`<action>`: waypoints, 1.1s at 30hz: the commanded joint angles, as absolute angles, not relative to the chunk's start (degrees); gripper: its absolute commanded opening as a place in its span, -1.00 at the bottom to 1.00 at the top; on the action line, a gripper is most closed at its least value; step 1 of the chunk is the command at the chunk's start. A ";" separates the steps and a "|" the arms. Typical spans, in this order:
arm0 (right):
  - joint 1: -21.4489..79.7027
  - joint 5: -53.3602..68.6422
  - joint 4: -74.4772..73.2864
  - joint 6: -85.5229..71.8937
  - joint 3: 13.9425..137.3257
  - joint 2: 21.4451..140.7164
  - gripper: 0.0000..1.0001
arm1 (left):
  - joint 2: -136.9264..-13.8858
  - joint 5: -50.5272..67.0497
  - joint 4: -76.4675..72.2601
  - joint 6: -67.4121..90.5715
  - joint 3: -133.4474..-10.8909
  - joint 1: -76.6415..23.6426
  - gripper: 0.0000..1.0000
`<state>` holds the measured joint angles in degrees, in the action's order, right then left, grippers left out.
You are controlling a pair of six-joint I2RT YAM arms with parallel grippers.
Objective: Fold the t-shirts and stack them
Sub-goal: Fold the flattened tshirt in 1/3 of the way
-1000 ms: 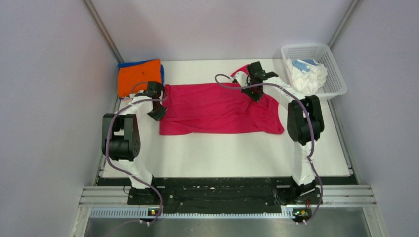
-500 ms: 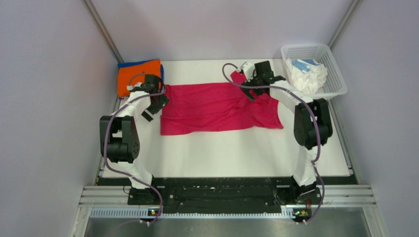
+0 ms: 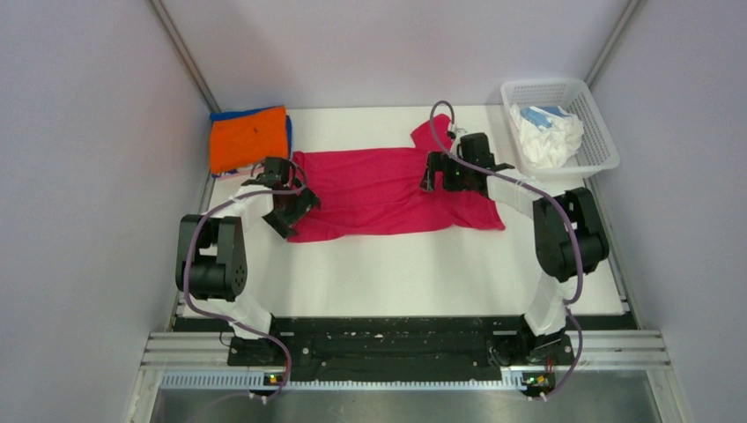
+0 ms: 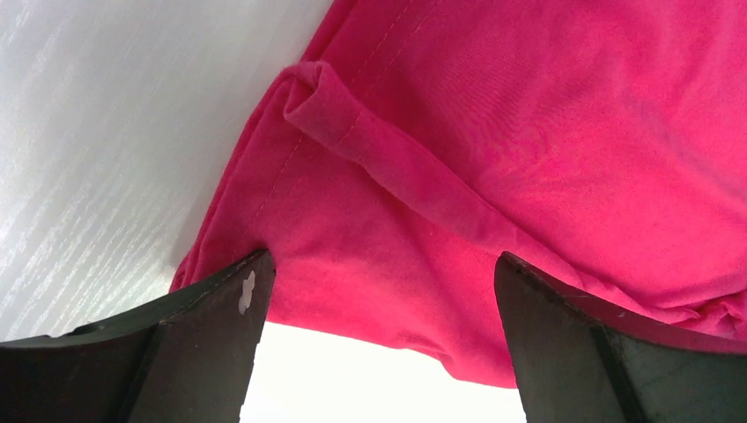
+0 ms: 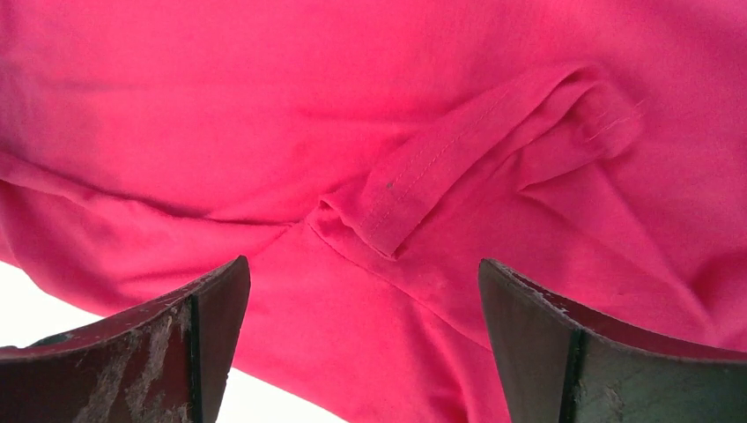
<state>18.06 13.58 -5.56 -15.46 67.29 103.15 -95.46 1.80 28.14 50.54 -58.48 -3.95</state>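
A crimson-pink t-shirt (image 3: 388,192) lies spread across the middle of the white table, folded lengthwise, one sleeve poking out at the far edge. My left gripper (image 3: 295,210) hovers open over its near-left corner (image 4: 335,256), nothing between the fingers. My right gripper (image 3: 433,174) stands open above the shirt's right part, over a folded sleeve hem (image 5: 440,176). A folded orange t-shirt (image 3: 248,137) rests on a blue one (image 3: 288,128) at the far left. White and pale blue t-shirts (image 3: 548,132) sit crumpled in the basket.
The white mesh basket (image 3: 599,132) stands at the table's far right corner. Grey walls enclose the table on the left, back and right. Bare white tabletop (image 3: 396,273) runs between the shirt and the arm bases.
Both grippers have opened and let go of the crimson-pink shirt. The left one slid toward the near-left corner. The right one swung back from the far edge to above the shirt's right part.
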 commanded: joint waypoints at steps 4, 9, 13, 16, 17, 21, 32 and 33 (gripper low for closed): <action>17.77 17.65 2.03 -19.93 74.02 110.29 0.97 | -98.37 0.66 25.64 48.67 -58.27 -3.78 0.98; 17.78 18.38 2.65 -21.64 80.61 116.66 0.98 | -98.78 -2.47 27.09 47.78 -58.77 -3.78 0.98; 18.04 18.40 3.44 -22.99 87.07 120.15 0.97 | -99.02 -3.84 27.76 47.26 -58.91 -3.78 0.98; 18.23 14.41 2.44 -23.55 92.35 122.51 0.97 | -99.22 -3.95 27.86 47.24 -58.97 -3.78 0.98; 18.25 13.13 1.45 -23.51 94.17 123.14 0.97 | -99.22 -3.85 27.96 47.22 -58.97 -3.78 0.98; 18.24 8.93 -5.17 -20.70 96.41 120.73 0.97 | -98.64 -4.11 28.74 47.24 -59.20 -3.78 0.98; 11.55 -6.06 -30.65 -25.10 62.90 88.86 0.97 | -97.59 -5.60 29.04 46.12 -58.10 -3.78 0.98; 9.89 -5.39 -32.37 -25.97 60.33 86.72 0.96 | -97.58 -5.87 29.21 45.84 -58.02 -3.78 0.98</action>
<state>15.77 -1.21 -20.25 -21.63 67.70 95.61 -97.01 -2.24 27.53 47.86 -59.27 -4.12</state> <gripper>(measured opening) 0.985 0.990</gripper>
